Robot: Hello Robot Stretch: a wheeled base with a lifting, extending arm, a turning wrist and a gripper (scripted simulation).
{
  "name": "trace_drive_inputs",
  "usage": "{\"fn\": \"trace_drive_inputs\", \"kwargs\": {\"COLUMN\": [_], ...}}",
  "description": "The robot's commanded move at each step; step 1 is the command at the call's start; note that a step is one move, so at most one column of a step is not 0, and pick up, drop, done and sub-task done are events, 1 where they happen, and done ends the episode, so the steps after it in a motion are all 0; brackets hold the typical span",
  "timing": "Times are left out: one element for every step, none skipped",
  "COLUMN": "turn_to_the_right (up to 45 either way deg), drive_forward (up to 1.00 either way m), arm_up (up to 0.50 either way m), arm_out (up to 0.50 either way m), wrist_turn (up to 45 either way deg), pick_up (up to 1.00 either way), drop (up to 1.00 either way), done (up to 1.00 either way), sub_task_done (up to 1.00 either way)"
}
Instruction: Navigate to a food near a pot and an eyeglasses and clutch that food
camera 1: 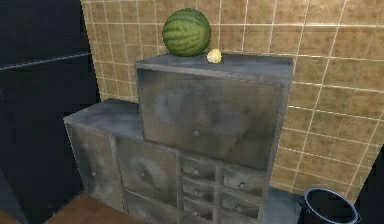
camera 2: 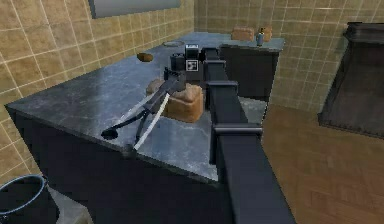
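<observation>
loaf (camera 2: 188, 103) on the counter (camera 2: 80, 105), just left of the arm (camera 2: 232, 140); watermelon (camera 1: 186, 32) atop the cabinet (camera 1: 215, 110), bin (camera 1: 328, 208) below right.

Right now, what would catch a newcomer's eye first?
A striped green watermelon sits atop the grey cabinet in the forward view. In the arm side view, the dark arm stretches over a glossy counter, its gripper near a brown lump.

Brown lump (camera 2: 190, 103) half behind the arm (camera 2: 228, 120); dark bin (camera 1: 312, 208) partly off-frame.

arm (camera 2: 236, 140) extends over counter (camera 2: 80, 100) near brown loaf (camera 2: 192, 106).
</observation>
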Motion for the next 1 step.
{"fn": "trace_drive_inputs", "kwargs": {"turn_to_the_right": [0.0], "drive_forward": [0.00], "arm_up": [0.00], "arm_out": [0.00], "wrist_turn": [45.0], "pick_up": [0.00], "drop": [0.00], "done": [0.00], "sub_task_done": [0.00]}}
